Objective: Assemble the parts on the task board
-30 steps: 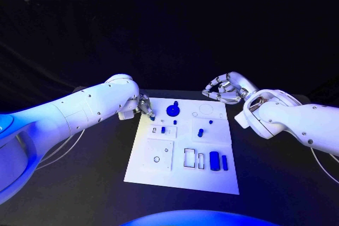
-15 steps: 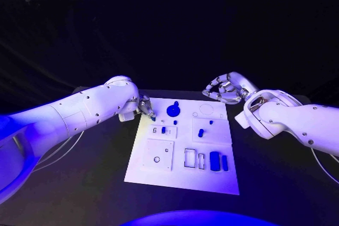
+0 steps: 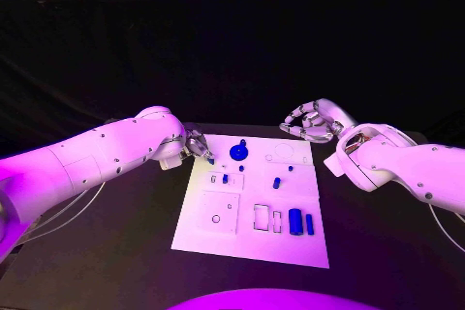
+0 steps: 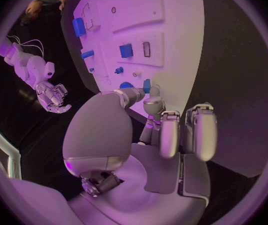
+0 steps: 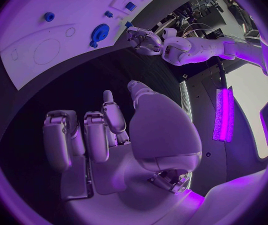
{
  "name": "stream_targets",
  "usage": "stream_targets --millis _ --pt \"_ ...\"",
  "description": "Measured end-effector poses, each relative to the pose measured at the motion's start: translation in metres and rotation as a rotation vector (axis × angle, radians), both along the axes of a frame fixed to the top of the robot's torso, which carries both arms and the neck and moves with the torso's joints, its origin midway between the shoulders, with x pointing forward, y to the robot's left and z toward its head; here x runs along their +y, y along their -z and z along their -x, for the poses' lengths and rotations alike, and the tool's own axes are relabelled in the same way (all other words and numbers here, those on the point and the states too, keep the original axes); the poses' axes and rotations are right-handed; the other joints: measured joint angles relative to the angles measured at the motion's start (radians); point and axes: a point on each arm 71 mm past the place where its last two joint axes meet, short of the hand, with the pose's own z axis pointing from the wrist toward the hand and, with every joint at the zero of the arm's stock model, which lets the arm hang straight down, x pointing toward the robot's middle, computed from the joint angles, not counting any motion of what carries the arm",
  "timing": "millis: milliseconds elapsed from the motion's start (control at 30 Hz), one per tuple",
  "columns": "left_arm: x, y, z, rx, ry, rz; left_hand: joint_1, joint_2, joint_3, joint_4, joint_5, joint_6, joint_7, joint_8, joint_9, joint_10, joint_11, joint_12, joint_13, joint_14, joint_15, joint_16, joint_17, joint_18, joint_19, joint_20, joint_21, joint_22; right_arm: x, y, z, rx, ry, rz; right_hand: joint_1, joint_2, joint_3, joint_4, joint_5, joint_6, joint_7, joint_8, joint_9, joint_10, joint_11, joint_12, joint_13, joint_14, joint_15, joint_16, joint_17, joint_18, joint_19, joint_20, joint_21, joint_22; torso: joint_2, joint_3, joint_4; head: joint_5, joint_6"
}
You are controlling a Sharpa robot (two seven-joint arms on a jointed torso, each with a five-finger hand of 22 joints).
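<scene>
The white task board [image 3: 218,236] lies in the middle of the table. My left hand [image 3: 199,147] is at its far left corner and pinches a small blue piece [image 3: 209,161] between thumb and a finger; the left wrist view shows this piece [image 4: 146,86] just above the board's edge [image 4: 178,60]. A round blue part [image 3: 237,150] stands close beside it on the board. My right hand [image 3: 312,125] hovers beyond the far right corner, holding nothing, fingers loosely bent and apart [image 5: 103,130].
Small blue pegs [image 3: 276,183] stand mid-board and two blue blocks [image 3: 294,221] sit beside empty slots at the near right. Bare black table [image 3: 116,256] lies on both sides of the board.
</scene>
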Motion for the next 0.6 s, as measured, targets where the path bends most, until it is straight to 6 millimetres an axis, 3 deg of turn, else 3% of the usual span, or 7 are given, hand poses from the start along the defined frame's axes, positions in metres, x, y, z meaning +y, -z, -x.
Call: stream_targets --millis 600 --pt "0.002 -0.008 0.025 -0.056 0.117 -0.013 -0.005 -0.005 0.0 0.0 0.002 0.007 -0.003 0.0 0.023 0.004 -0.003 0.005 0.006 0.0 0.0 0.0 0.0 0.0 0.003 0.004 0.003 0.0 -0.002 0.0 0.0 -0.002 0.006 0.0 0.0 0.0 0.0 0.0 0.0 0.0 0.0 0.0 0.0 0.0 0.0 0.0 0.001 0.0 0.0 0.0 0.001 0.0 0.0 0.0 0.0 0.0 0.003 -0.0018 -0.0018 0.005 -0.002"
